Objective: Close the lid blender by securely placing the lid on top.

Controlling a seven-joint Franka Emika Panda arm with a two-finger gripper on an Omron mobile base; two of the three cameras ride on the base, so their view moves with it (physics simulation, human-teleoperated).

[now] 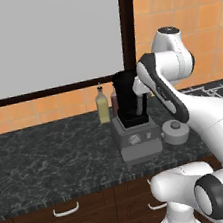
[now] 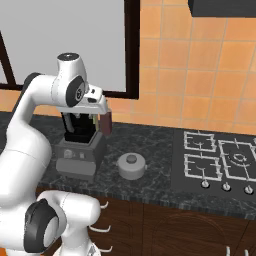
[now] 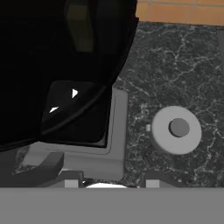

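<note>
The blender [image 1: 128, 101] stands on the dark counter, a black jar with an uncovered top on a boxy grey base [image 1: 138, 142] with a round dial. The lid [image 1: 175, 131], a round light-grey cap with a central knob, lies flat on the counter just right of the base, apart from it. It is also plain in the right base view as lid [image 2: 131, 165] and in the hand view as lid [image 3: 176, 129]. My gripper [image 3: 113, 180] hovers high beside the jar's [image 3: 65, 65] right side, open and holding nothing. The hand [image 2: 94, 109] sits by the jar's top.
A slim yellowish oil bottle [image 1: 103, 107] and a dark red bottle [image 2: 106, 122] stand behind the blender near the window wall. A gas hob [image 2: 220, 162] lies to the right. Below the counter's front edge [image 1: 71, 198] are drawers.
</note>
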